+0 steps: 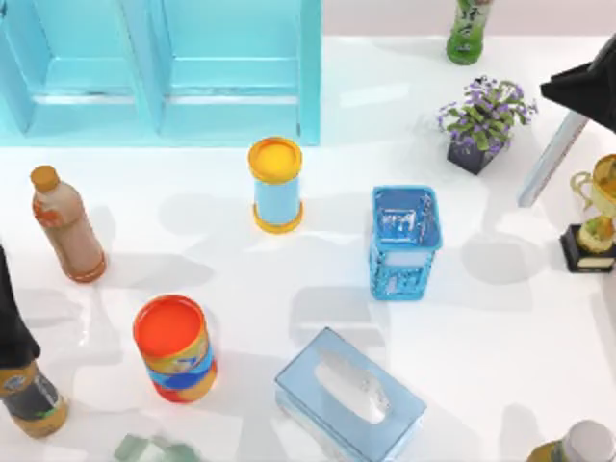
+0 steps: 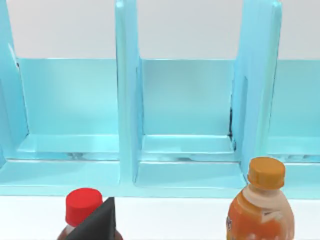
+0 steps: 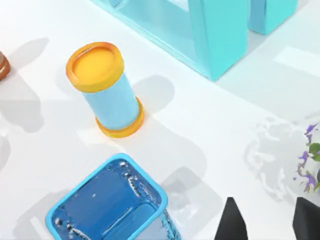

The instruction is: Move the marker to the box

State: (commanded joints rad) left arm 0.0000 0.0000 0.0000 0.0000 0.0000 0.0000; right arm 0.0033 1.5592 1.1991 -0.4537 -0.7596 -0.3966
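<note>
Right gripper [image 3: 267, 222], with the marker barrel between its fingers, should be kept closed while the box [image 1: 300, 373] is approached.

- Open white table [image 1: 510, 327] is sitting free right of the blue basket [image 1: 405, 240].
- Orange-lidded can [image 1: 275, 184], red-lidded can [image 1: 174, 347] and tissue box [image 1: 348, 394] are crowding the middle (tight gaps).

table [image 1: 500, 318] | bottles, cans, blue basket [image 1: 405, 241], tissue box [image 1: 349, 395]
</note>
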